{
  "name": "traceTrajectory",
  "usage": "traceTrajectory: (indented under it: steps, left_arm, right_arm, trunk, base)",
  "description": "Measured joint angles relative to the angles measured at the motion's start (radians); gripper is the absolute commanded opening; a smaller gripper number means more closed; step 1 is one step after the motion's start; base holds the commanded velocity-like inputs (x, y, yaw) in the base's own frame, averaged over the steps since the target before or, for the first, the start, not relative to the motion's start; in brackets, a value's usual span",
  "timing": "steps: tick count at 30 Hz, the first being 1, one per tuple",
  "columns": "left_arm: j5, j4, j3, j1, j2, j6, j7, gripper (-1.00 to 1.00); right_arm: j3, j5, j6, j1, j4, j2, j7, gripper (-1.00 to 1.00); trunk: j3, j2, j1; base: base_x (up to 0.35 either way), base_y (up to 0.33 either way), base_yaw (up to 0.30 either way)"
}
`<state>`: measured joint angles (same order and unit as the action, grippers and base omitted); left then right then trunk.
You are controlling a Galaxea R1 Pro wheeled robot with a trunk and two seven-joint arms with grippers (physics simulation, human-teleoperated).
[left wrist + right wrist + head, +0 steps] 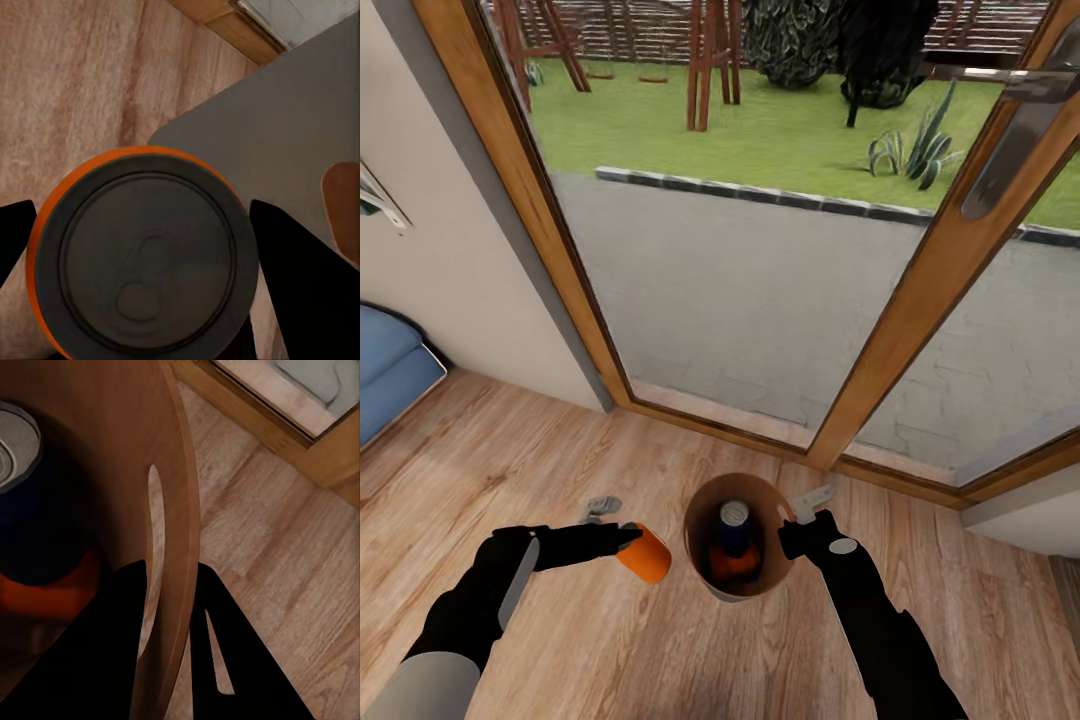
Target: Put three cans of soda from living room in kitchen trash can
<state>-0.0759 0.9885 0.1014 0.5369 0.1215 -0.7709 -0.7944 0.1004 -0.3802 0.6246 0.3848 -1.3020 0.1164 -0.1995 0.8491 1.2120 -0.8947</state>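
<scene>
Setting: a light wood plank floor [560,650] is seen in front of wood-framed glass doors [920,290], with a paved strip and lawn beyond the glass; the corner of a blue sofa [390,365] is seen at the left edge of the head view.

Tash can: the round bin [705,565] is held at its rim just above or on the floor, close to the door frame; which of the two cannot be told. Its brown inside is turned towards the camera.

Inside the bin: a dark blue can [733,528] with a silver top is seen upright or slightly leaning, and an orange can [732,568] is seen beneath and beside it. Both are also seen in the right wrist view, the blue can [34,510] above the orange one [45,592].

Third can: a bright orange can [646,554] is held outside the bin, just beside its left wall, tilted. In the left wrist view its grey lid [146,259] is faced squarely, with the bin's grey outer wall [285,150] close behind it.

Left gripper [628,540]: it is closed around the third orange can, one finger being seen on each side of the can.

Right gripper [798,535]: the bin's rim is pinched, one finger [112,652] inside the wall and the other outside, at the bin's right side.
</scene>
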Motion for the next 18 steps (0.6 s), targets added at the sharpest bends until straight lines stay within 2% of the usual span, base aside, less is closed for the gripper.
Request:
traceTrajectory:
  steps: [5,8,14,18]
  left_arm:
    - [-0.002,0.023,-0.001,0.000,0.007,-0.037,-0.007,-1.00]
    - [0.001,0.034,-0.001,0.000,0.015,-0.051,-0.042,-1.00]
    - [0.001,0.036,-0.002,0.000,0.032,-0.064,-0.052,-1.00]
    - [-0.001,0.043,-0.002,0.000,0.035,-0.067,-0.052,-1.00]
  right_arm:
    - [-0.002,0.000,0.000,0.000,0.000,-0.001,0.000,-1.00]
    - [-0.002,0.000,0.000,0.000,0.001,-0.001,-0.001,-1.00]
    - [-0.003,0.003,-0.015,0.000,0.001,-0.001,-0.001,-1.00]
    - [-0.003,0.004,-0.022,0.000,0.002,-0.002,-0.001,-1.00]
  trunk:
    - [0.000,0.000,0.000]
    - [0.000,0.000,0.000]
    - [0.000,0.000,0.000]
    - [0.000,0.000,0.000]
  base:
    - [0.000,0.000,0.000]
    - [0.000,0.000,0.000]
    - [0.000,0.000,0.000]
    - [0.000,0.000,0.000]
